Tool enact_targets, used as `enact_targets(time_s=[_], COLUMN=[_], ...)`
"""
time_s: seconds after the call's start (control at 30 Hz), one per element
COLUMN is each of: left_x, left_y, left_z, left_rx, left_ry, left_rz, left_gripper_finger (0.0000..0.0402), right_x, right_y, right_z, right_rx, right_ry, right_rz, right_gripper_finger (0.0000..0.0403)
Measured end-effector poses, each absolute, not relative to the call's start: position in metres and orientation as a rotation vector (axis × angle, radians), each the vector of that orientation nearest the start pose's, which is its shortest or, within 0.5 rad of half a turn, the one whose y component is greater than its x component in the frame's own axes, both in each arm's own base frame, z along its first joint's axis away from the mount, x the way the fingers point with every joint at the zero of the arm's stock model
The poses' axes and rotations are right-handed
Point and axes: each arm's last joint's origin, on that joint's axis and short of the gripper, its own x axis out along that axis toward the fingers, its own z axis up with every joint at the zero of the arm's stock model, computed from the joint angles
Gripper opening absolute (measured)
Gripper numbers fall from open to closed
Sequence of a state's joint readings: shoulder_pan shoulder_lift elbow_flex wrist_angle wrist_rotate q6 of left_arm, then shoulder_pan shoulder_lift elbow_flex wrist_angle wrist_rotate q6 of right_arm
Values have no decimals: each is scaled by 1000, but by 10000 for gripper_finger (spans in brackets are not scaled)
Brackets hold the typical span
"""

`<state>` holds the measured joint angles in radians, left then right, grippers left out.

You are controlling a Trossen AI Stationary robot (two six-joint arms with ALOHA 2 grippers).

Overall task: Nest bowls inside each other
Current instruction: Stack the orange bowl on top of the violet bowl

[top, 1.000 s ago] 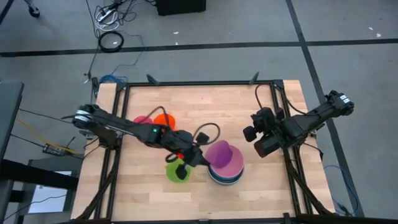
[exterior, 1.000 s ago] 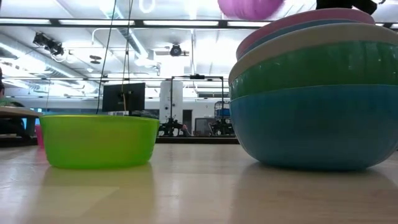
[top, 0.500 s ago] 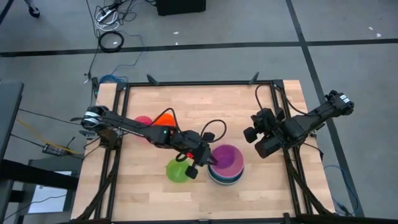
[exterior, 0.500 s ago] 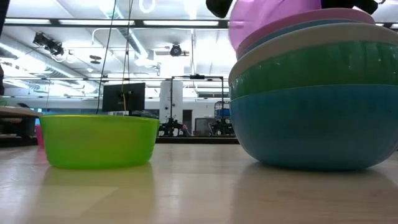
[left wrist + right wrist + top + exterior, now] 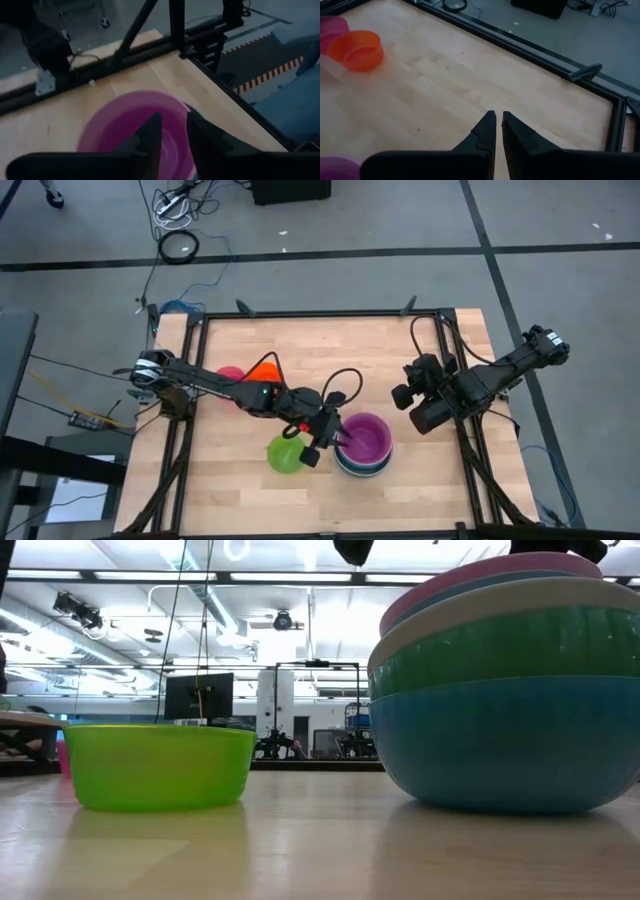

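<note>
Your left pincer point(image 5: 335, 440) hangs w/ fingers apart at the 9 o'clock rim of the purple bowl point(image 5: 366, 436), now topping the nested stack point(image 5: 505, 690). Lime bowl point(image 5: 285, 454) just beside at 9. Right pincer point(image 5: 405, 393) together, well apart at 1 o'clock.

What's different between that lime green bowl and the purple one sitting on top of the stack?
The lime green bowl stands alone on the table; the purple bowl sits nested on top of a stack of larger bowls. The purple one looks wider from above. The left gripper hangs at the purple bowl's rim, not over the lime one. Both are round, plain and upright.
</note>
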<state>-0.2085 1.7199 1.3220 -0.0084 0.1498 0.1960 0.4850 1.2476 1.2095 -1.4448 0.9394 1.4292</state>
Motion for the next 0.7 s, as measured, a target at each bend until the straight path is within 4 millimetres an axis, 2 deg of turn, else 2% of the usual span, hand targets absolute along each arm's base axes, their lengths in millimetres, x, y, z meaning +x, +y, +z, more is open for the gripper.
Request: enact_targets(time_s=[0.2, 0.3, 0.5, 0.7], left_x=[385, 376, 343, 297], left_y=[-83, -78, -66, -52], left_z=[292, 300, 332, 363], left_rx=[224, 239, 278, 312], left_ry=[368, 402, 443, 496], left_rz=[-326, -263, -109, 26], left_gripper_finger=[101, 101, 101, 101], right_x=[180, 180, 181, 184], right_y=[68, 68, 69, 70], right_z=[320, 320, 320, 321], right_rx=[292, 296, 302, 318], right_ry=[587, 585, 579, 556], right_rz=[-976, -975, -973, -954], right_gripper_finger=[21, 21, 21, 21])
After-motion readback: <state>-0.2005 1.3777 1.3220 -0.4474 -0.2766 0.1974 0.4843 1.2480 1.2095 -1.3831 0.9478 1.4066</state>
